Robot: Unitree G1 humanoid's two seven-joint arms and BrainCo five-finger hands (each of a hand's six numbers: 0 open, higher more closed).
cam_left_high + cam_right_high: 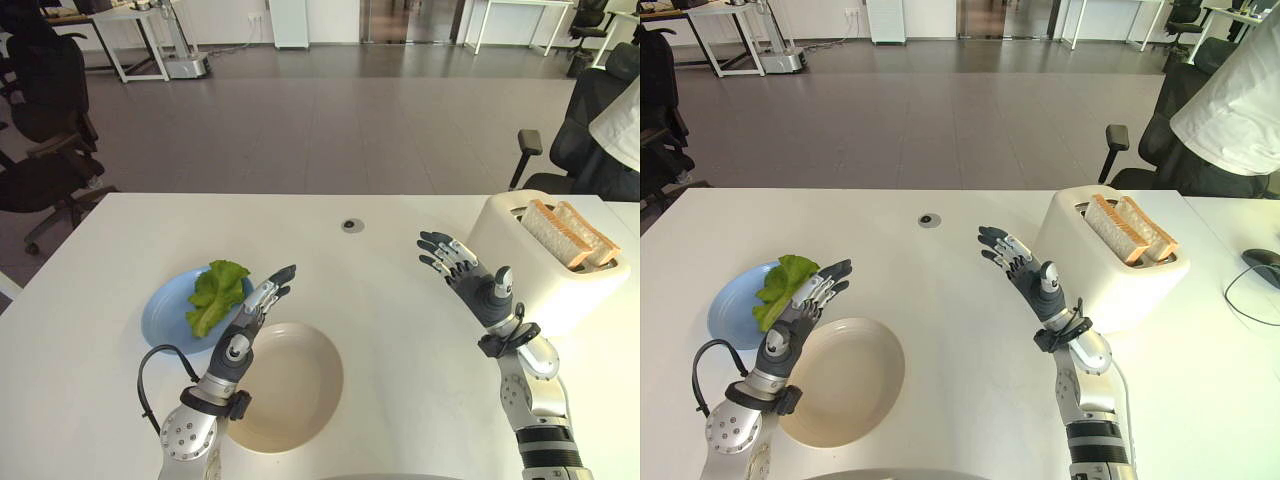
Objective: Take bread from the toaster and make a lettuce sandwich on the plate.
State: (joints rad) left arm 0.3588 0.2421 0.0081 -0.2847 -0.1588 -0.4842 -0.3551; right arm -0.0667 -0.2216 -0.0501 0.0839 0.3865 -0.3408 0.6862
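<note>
Two porous bread slices (567, 234) stood in the rounded white toaster (560, 290) at 2 o'clock, crinkled lettuce (216, 295) on the blue plate (163, 312) at 10, the smooth cream plate (300, 390) near the table (380, 310) front edge, left hand (250, 322) and right hand (470, 282) spread wide, holding nothing.

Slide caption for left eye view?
Left hand and right hand open; bread in toaster, lettuce on blue plate, cream plate beside it.

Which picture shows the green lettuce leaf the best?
The left eye view. There the whole lettuce shows on the blue plate, with the left hand just beside it. In the right eye view the leaf shows too, but the hand's fingers sit against it and seem to hide a bit of its edge.
</note>
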